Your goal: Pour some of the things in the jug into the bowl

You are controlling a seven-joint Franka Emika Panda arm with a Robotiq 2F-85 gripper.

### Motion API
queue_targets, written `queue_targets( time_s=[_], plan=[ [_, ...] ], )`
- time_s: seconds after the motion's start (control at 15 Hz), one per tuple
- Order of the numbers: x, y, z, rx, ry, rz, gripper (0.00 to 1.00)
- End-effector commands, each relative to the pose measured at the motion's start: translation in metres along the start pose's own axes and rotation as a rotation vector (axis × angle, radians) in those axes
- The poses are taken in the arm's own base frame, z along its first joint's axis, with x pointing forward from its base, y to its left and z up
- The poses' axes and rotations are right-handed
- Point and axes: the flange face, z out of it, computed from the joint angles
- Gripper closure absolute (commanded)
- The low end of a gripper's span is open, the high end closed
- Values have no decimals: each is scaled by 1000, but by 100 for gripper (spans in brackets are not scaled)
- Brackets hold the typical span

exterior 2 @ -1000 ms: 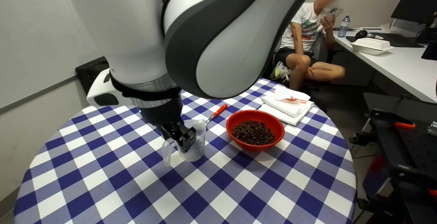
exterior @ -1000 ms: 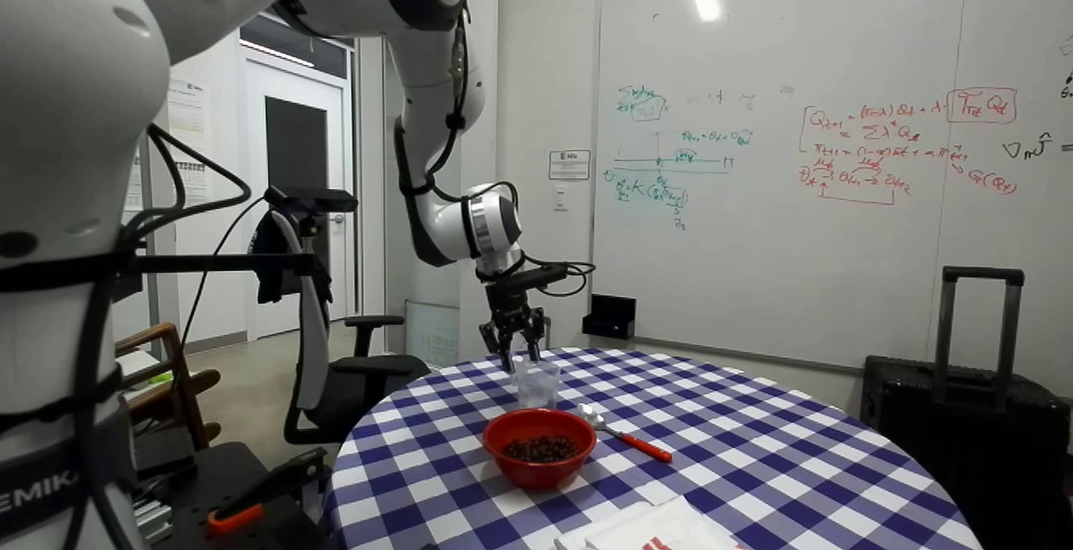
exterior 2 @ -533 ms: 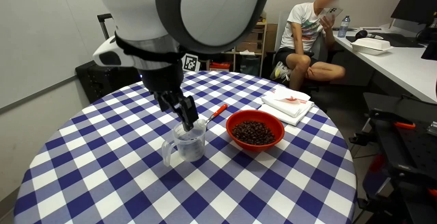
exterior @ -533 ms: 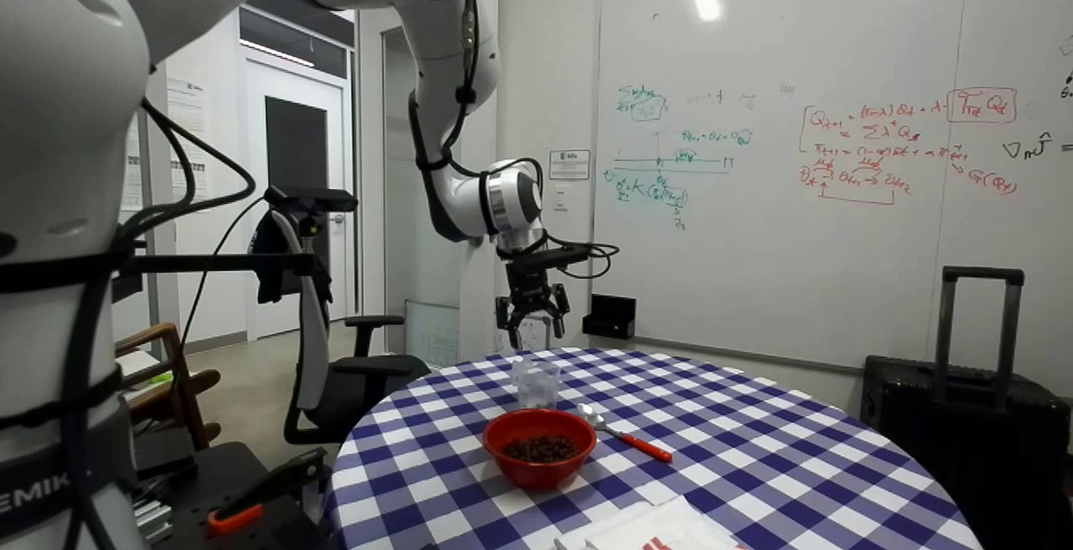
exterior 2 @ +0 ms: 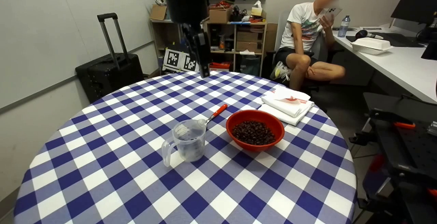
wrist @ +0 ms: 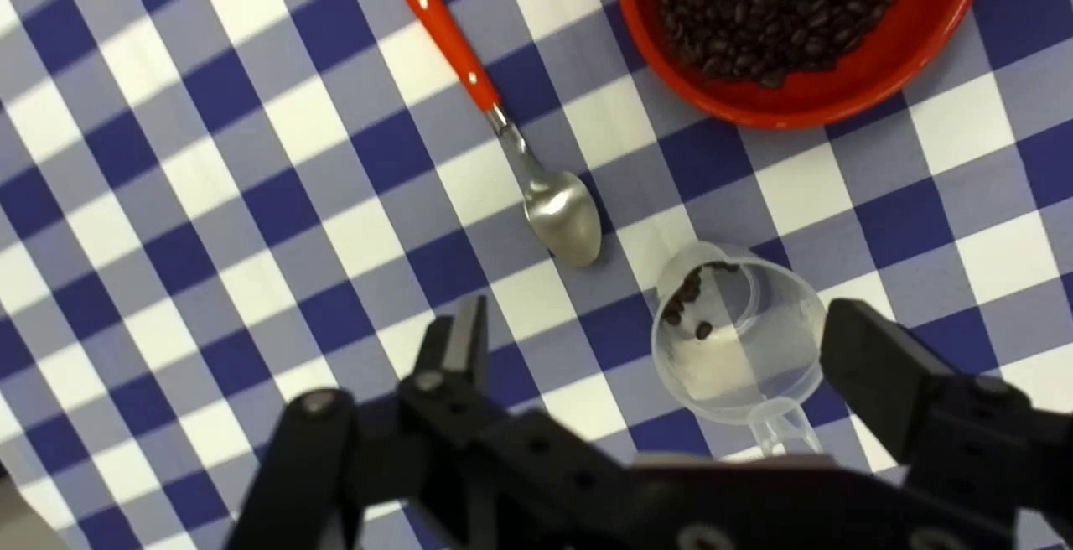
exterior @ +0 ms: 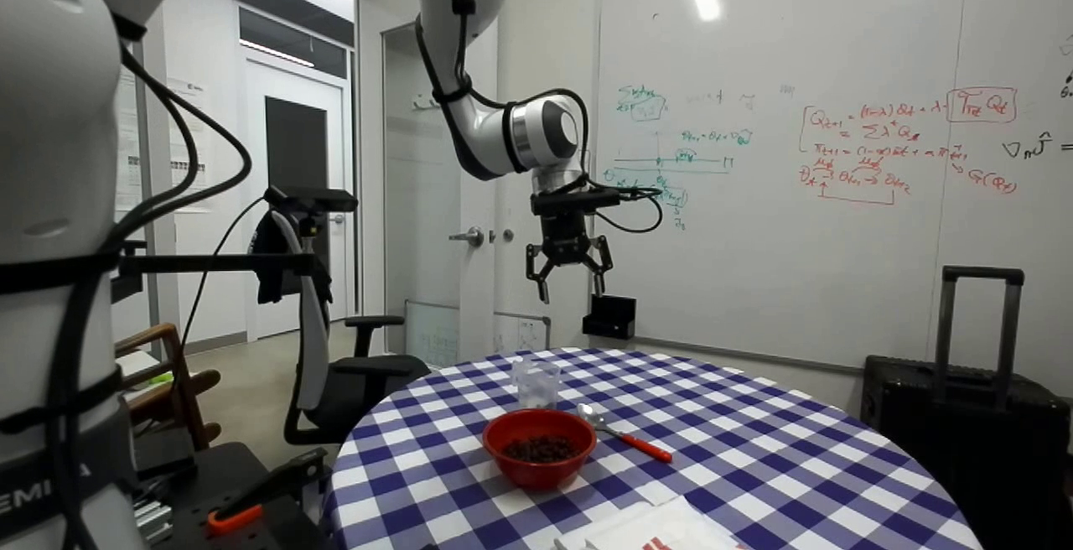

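Note:
The clear jug (exterior 2: 189, 147) stands upright on the checked table, its handle turned away from the red bowl (exterior 2: 277, 125). In the wrist view several dark beans lie at the bottom of the jug (wrist: 775, 340), on its spout side. A heap of dark beans (exterior 2: 253, 133) fills much of the bowl. High above the table, my gripper (exterior: 571, 288) is open, its fingers wide apart and nothing between them. The jug (exterior: 536, 384) is well below it, untouched, behind the bowl (exterior: 539, 476) in that exterior view.
A spoon with a red handle (wrist: 453, 43) lies beside the jug and bowl. Folded white napkins (exterior 2: 288, 108) rest near the table edge. A black suitcase (exterior: 964, 441) stands off the table. A seated person (exterior 2: 304, 39) is beyond it, at a desk.
The gripper has let go of the jug, opened wide and risen well above it. Jug, bowl and spoon have stayed where they were.

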Motion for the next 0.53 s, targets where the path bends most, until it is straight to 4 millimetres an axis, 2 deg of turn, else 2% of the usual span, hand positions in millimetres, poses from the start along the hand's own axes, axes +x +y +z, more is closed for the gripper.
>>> queue_targets(
  time_s=[0.0,0.2,0.47],
  plan=[
    [-66,13,-18,40,-26,198,0],
    [-119,22,-26,81,-28,361,0],
    [-171,19,-36,143,15,537,0]
  ],
)
